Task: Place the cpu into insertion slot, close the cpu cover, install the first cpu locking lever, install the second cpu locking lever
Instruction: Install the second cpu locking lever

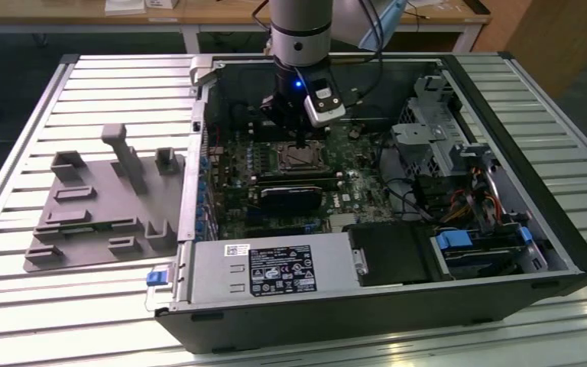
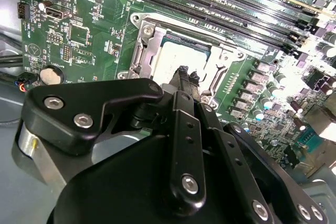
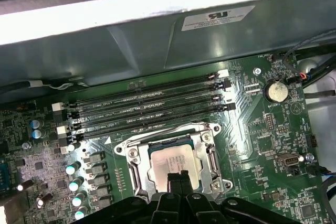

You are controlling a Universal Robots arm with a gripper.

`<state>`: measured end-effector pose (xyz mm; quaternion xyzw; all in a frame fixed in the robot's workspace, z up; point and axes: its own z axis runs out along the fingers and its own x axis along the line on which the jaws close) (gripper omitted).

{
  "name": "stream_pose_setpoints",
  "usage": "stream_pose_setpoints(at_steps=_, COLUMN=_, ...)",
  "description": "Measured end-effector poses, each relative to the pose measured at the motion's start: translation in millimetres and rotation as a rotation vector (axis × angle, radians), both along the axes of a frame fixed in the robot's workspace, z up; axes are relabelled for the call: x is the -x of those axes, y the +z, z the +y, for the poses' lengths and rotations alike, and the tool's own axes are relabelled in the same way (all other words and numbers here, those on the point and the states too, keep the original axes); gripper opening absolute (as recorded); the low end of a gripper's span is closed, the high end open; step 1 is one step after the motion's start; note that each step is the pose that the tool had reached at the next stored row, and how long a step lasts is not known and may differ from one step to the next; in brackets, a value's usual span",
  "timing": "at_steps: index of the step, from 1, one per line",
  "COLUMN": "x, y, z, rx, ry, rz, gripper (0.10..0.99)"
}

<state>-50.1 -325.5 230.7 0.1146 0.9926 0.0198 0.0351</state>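
The cpu (image 3: 173, 160), a flat silver-grey square, lies in the insertion slot (image 3: 212, 156) on the green board. The silvery cpu cover (image 3: 137, 162) lies flat as a frame around the chip's edges. In both wrist views my gripper (image 3: 178, 178) hangs just above the chip's near edge, its two black fingers pressed together with nothing between them. The second wrist view has the same fingertips (image 2: 181, 72) over the cpu (image 2: 176, 56). In the exterior view the gripper (image 1: 296, 131) reaches down into the open computer case over the insertion slot (image 1: 299, 157). I can make out the locking levers.
Long black memory slots (image 3: 147, 109) run beside the socket, and a coin battery (image 3: 275, 91) sits near them. A black card (image 1: 291, 195), a power supply (image 1: 273, 267) and cables (image 1: 467, 200) crowd the case. A grey fixture plate (image 1: 100, 210) lies at the exterior view's left.
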Motion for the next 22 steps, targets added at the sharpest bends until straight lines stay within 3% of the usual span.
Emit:
stream_pose_setpoints(at_steps=8, x=0.1, y=0.9, z=-0.1, rx=0.000, ry=0.000, rz=0.0003, gripper=0.102)
stream_pose_setpoints(at_steps=15, x=0.0, y=13.7, z=-1.3, rx=0.001, ry=0.000, rz=0.0000, gripper=0.102)
stream_pose_setpoints(at_steps=22, x=0.0, y=14.5, z=-13.3, rx=0.008, ry=-0.002, rz=-0.0001, gripper=0.102)
